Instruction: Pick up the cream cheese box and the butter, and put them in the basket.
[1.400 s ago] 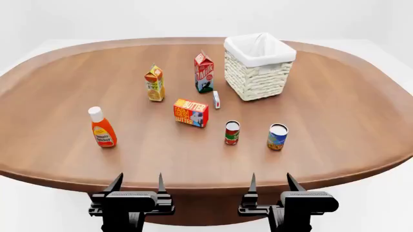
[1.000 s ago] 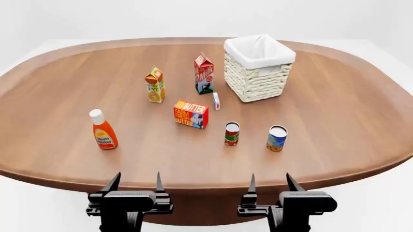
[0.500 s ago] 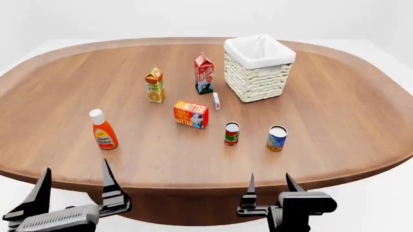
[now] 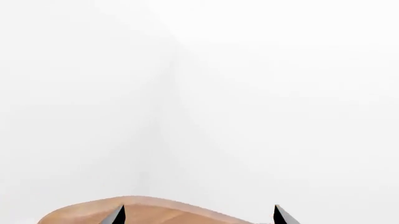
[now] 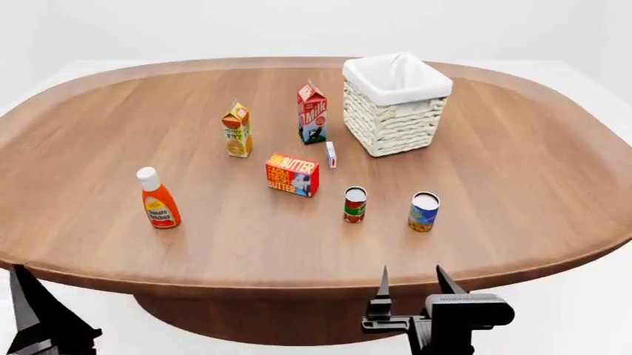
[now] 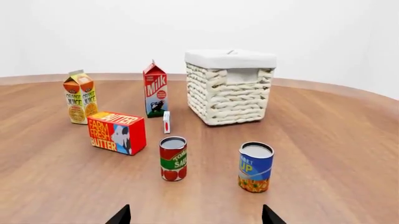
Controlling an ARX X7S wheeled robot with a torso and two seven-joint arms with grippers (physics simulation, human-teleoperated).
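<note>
The left gripper [image 5: 40,325], fingers spread wide, hangs off the table [image 5: 513,185] at seven o'clock; the butter [image 5: 291,174] sits mid-table. The cream cheese box [image 5: 331,154] stands at its one o'clock, the basket [image 5: 397,102] beyond. The right gripper [image 5: 410,285], equally wide and empty, should probably approach between the cans.

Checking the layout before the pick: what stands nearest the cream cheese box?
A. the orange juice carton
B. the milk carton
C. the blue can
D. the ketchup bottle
B: the cream cheese box stands just in front of the milk carton, between it and the basket; the other things are farther off.
</note>
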